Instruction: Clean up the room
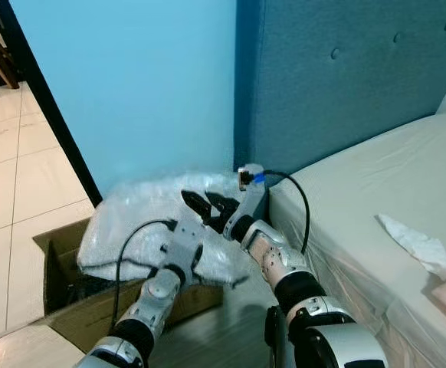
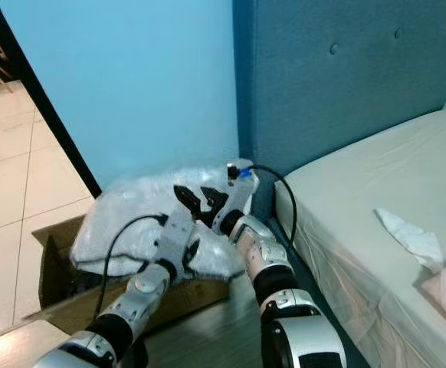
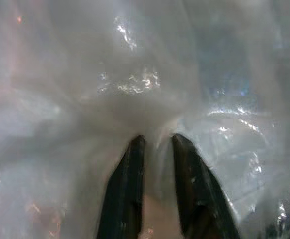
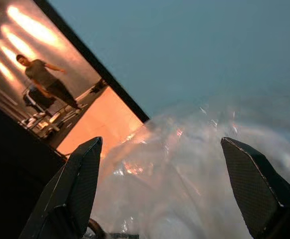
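A large crumpled clear plastic sheet (image 1: pixel 142 211) lies heaped over an open cardboard box (image 1: pixel 58 257) on the floor, in the corner beside the bed. My left arm (image 1: pixel 178 244) reaches onto the sheet. In the left wrist view, my left gripper (image 3: pixel 155 144) has its fingers slightly open against the plastic, with nothing pinched between them. My right gripper (image 4: pixel 160 144) hovers just above the top of the heap with its fingers (image 1: pixel 221 205) spread wide and nothing between them.
The bed (image 1: pixel 361 192) with a pale cover runs along my right; a crumpled white tissue (image 1: pixel 414 241) lies on it. A blue padded headboard (image 1: pixel 338 84) and blue wall (image 1: pixel 131 84) stand behind the box. A doorway and tiled floor (image 1: pixel 16 176) open at left, a person (image 4: pixel 45 79) far beyond.
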Tool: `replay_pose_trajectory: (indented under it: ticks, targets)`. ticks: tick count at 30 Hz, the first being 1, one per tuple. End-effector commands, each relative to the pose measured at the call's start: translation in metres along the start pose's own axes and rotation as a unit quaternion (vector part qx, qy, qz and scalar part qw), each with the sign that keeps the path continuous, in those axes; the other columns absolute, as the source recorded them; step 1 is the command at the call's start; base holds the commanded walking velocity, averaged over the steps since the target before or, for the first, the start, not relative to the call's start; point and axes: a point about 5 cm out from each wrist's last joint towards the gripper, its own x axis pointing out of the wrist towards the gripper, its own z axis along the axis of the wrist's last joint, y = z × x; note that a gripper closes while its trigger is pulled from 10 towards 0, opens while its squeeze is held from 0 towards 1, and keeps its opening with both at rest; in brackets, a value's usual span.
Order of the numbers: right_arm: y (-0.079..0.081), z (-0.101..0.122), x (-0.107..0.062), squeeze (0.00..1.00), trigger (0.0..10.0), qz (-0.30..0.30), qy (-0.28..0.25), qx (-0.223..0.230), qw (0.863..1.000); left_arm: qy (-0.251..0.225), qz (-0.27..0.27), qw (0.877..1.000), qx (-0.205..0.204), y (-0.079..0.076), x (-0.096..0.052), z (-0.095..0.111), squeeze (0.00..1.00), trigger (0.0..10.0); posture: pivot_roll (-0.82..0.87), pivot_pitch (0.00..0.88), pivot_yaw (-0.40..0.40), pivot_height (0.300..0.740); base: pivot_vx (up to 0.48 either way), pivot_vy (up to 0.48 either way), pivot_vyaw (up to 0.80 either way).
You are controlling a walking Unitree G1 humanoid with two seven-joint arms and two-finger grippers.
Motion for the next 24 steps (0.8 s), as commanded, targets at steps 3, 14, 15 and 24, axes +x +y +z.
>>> replay_pose_trajectory:
  ticks: [3, 14, 15, 24]
  targets:
    - [0.013, -0.027, 0.003, 0.00, 10.0, 0.013, 0.065, -0.025, 0.998, 0.015, 0.013, 1.000, 0.015, 0.009, -0.003, -0.008, 0.00, 0.0, -0.05, 0.092, 0.041, 0.468, 0.000, 0.000, 0.00]
    - [-0.035, 0.007, -0.049, 0.00, 10.0, -0.149, 0.038, -0.117, 0.981, 0.047, 0.045, 0.996, 0.054, 0.031, -0.017, -0.031, 0.00, 0.0, -0.07, 0.107, 0.053, 0.468, 0.000, 0.000, 0.00]
    - [-0.035, 0.007, -0.049, 0.00, 10.0, -0.149, 0.038, -0.117, 0.981, 0.047, 0.045, 0.996, 0.054, 0.031, -0.017, -0.031, 0.00, 0.0, -0.07, 0.107, 0.053, 0.468, 0.000, 0.000, 0.00]
    - [-0.059, 0.044, -0.084, 0.00, 10.0, -0.268, -0.044, -0.139, 0.952, 0.068, 0.133, 0.986, 0.076, 0.088, -0.030, -0.036, 0.00, 0.0, -0.08, 0.111, 0.055, 0.468, 0.000, 0.000, 0.00]
